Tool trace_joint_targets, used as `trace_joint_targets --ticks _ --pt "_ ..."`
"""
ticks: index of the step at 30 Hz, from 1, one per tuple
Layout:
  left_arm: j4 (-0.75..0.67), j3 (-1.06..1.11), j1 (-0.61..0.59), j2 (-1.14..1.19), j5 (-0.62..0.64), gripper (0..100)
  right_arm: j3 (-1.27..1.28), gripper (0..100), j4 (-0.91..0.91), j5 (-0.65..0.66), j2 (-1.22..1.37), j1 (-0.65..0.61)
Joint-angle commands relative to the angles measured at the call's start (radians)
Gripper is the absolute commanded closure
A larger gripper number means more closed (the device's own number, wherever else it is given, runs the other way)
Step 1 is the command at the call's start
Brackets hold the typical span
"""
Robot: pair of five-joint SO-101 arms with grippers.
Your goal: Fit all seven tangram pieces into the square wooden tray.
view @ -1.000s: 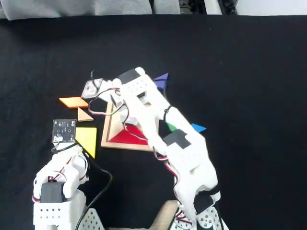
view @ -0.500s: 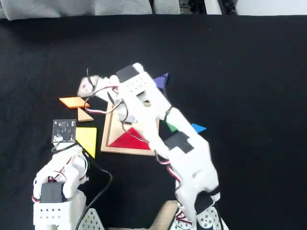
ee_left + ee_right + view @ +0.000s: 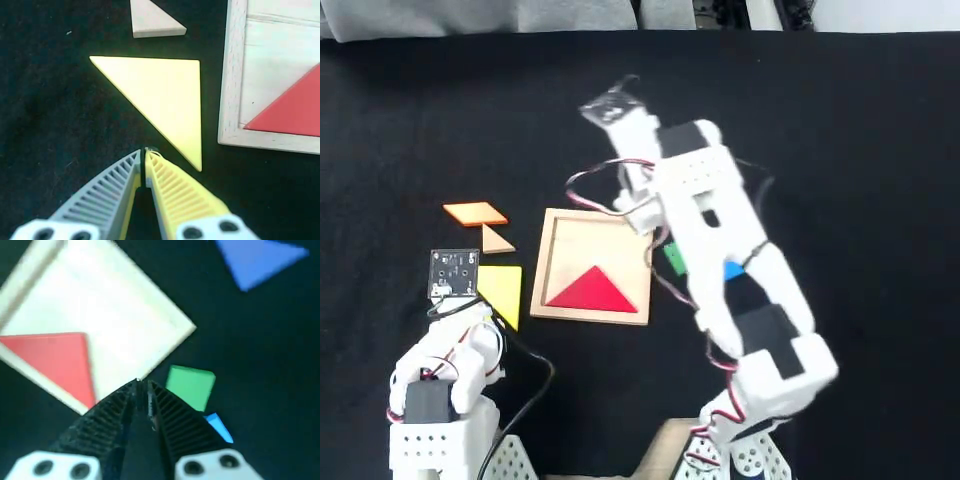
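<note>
The square wooden tray [image 3: 560,225] lies flat with a red triangle [image 3: 590,291] in its near half. On its left lie a yellow triangle [image 3: 504,289], a small wood-coloured triangle [image 3: 497,240] and an orange parallelogram [image 3: 475,213]. A green square [image 3: 673,258] and a small blue triangle [image 3: 732,270] lie on its right. My left gripper [image 3: 145,152] is shut and empty, its tips beside the yellow triangle [image 3: 165,95]. My right gripper [image 3: 142,387] is shut and empty, held above the tray's corner [image 3: 170,325] next to the green square [image 3: 190,385].
A larger blue-purple triangle [image 3: 257,260] lies on the black cloth beyond the tray. The right arm [image 3: 710,220] stretches high over the tray's right side. The left arm [image 3: 445,370] sits folded at the near left.
The right arm has risen and swung from the tray's middle to its far right corner. The tray, partly hidden before, now lies uncovered. The left arm stays still.
</note>
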Motion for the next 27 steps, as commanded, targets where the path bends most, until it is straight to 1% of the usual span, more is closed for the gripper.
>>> trace_joint_targets --ticks 1,4,9,14,19,21,24,25,27 --pt "0.006 0.021 -0.002 -0.003 0.003 97 0.094 98.6 -0.101 -0.037 -0.143 0.097" --pt "0.006 0.021 -0.002 -0.003 0.002 97 0.186 98.4 -0.161 -0.038 -0.225 0.140" --pt "0.006 0.021 -0.002 -0.003 0.005 97 0.375 98.4 -0.318 -0.040 -0.306 0.144" --pt "0.006 0.021 -0.002 -0.003 0.005 97 0.555 98.3 -0.526 -0.040 -0.314 0.146" --pt "-0.017 -0.002 0.027 -0.005 -0.003 97 0.624 98.3 -0.621 -0.040 -0.314 0.149" --pt "-0.106 -0.042 0.002 -0.005 -0.003 97 0.648 98.3 -0.651 -0.040 -0.314 0.149" --pt "-0.288 -0.074 -0.064 -0.005 -0.005 97 0.685 98.3 -0.697 -0.040 -0.314 0.146" --pt "-0.321 -0.082 -0.079 -0.005 -0.018 97 0.693 98.3 -0.710 -0.040 -0.314 0.146" --pt "-0.331 -0.128 -0.076 -0.005 -0.126 97 0.702 98.3 -0.733 -0.038 -0.314 0.147"
